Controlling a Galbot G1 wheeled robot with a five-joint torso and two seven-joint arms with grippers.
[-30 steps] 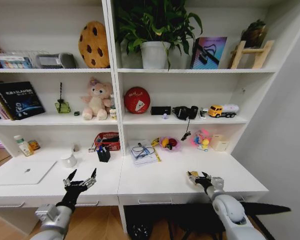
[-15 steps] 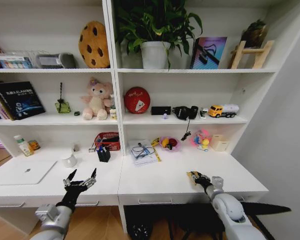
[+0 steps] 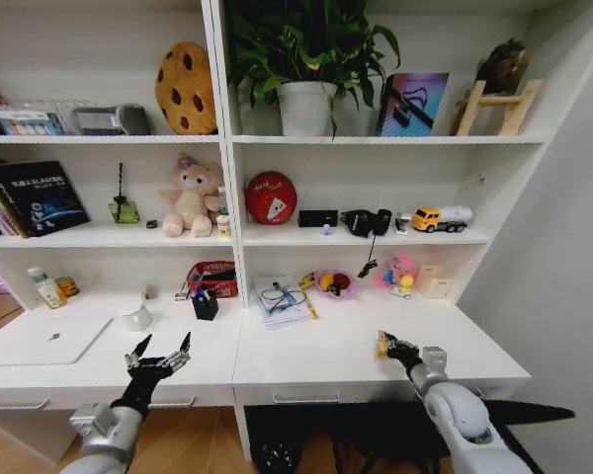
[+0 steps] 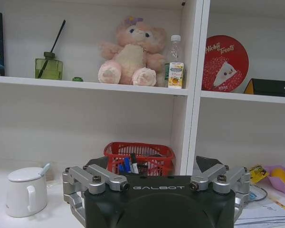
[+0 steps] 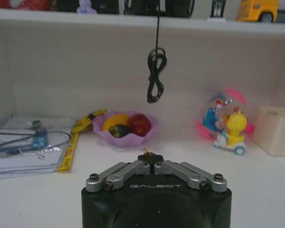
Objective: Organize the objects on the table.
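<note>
Right tool (image 3: 387,346): raised over the right half of the desk (image 3: 306,360), near its front edge. I read its fingers as pinched together on a small yellow-and-dark object (image 5: 149,156); too little of it shows past the fingertips for me to name it.

Left tool (image 3: 160,357): parked over the desk's front edge on the left half, fingers spread apart, nothing between them.

Items outward from the right tool: purple fruit bowl (image 5: 128,128) straight ahead of it; pink-and-yellow toy (image 5: 226,127) and cream box (image 5: 278,130) off toward the right wall; a clear sleeve of cables and papers (image 5: 24,145) toward the middle.

Items outward from the left tool: white lidded mug (image 4: 25,191), black pen cup (image 3: 205,303), red basket (image 4: 138,156) behind it, silver laptop (image 3: 47,340) lying closed at the far left, small bottles (image 3: 45,288) at the back wall.

Risks, as I judge them: the pinch on the small object looks shallow, so a quick swing could flick it off the front edge. A black cord (image 5: 156,76) hangs from the shelf above the bowl; a high reach forward could snag it.

Hard to make out: the held object's shape, the basket's contents, and the laptop's left edge, which is cut off.
</note>
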